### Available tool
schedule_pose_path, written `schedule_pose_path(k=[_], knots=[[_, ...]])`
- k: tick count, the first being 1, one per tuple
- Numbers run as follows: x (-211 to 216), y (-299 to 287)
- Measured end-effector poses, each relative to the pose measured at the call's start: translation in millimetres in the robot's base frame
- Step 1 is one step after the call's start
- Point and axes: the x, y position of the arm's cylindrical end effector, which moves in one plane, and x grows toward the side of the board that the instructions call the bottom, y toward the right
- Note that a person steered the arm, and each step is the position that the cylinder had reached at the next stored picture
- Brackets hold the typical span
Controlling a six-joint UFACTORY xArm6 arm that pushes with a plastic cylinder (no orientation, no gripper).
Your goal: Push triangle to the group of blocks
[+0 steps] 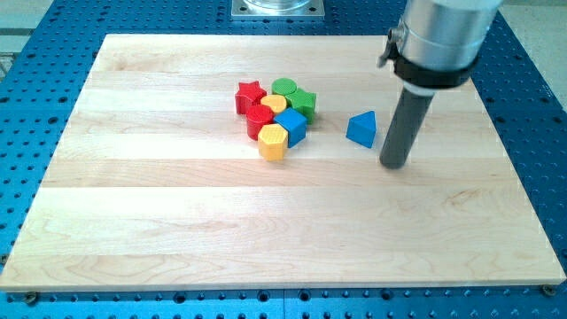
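Lying on the wooden board (pixel 177 221), the blue triangle (pixel 361 128) is waiting apart at three o'clock from the group of blocks (pixel 276 113), my tip (pixel 393 163), gripping nothing, standing just beyond at its four o'clock, leaving the push undone.

A bare strip of wooden board (pixel 177 213) separates the blue triangle (pixel 361 129) from the cluster, whose nearest pieces are the blue cube (pixel 291 126) and green star (pixel 304 102). My tip (pixel 393 165) stands just right of the triangle, with nothing between.
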Motion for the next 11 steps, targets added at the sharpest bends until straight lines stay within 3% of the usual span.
schedule_pose_path(k=[3,7,11], knots=[[-18,-45],[-56,-32],[-56,-87]])
